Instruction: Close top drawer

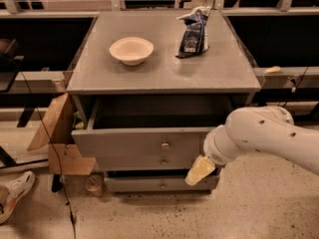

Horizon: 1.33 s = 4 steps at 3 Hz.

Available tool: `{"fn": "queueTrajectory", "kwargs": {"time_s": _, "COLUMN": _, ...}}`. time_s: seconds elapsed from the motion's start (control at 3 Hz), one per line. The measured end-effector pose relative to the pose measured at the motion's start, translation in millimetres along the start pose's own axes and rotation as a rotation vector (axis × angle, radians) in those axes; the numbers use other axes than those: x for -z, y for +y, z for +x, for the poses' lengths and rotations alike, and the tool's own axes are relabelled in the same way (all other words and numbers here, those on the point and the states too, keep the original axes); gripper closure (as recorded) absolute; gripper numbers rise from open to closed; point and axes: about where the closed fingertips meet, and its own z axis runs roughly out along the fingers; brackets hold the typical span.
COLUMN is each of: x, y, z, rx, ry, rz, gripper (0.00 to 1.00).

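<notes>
The top drawer [139, 142] of the grey cabinet stands pulled out, its flat front with a small brass knob [165, 145] facing me and its dark inside showing. My white arm comes in from the right. My gripper [199, 170] with its pale yellow fingertips [198, 171] sits low at the right end of the drawer front, in front of the middle drawer [149, 162]. The bottom drawer [159, 184] sticks out slightly below.
On the cabinet top [159, 68] stand a cream bowl [131, 50] and a dark chip bag [193, 32]. A cardboard box [62, 136] leans at the cabinet's left side. A shoe [14, 193] and a cable lie on the floor at left.
</notes>
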Motion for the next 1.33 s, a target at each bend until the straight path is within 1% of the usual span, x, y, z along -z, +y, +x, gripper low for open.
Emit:
{"fn": "queueTrajectory", "kwargs": {"time_s": 0.33, "x": -3.7, "y": -12.0, "z": -9.7, "rx": 0.008, "ry": 0.002, "rz": 0.013, "gripper": 0.18}}
{"fn": "queueTrajectory", "kwargs": {"time_s": 1.0, "x": -31.3, "y": -71.7, "z": -54.7, "rx": 0.031, "ry": 0.026, "rz": 0.058, "gripper": 0.65}}
{"fn": "queueTrajectory", "kwargs": {"time_s": 1.33, "x": -43.8, "y": -90.0, "z": -66.8, "rx": 0.031, "ry": 0.046, "rz": 0.069, "gripper": 0.88}}
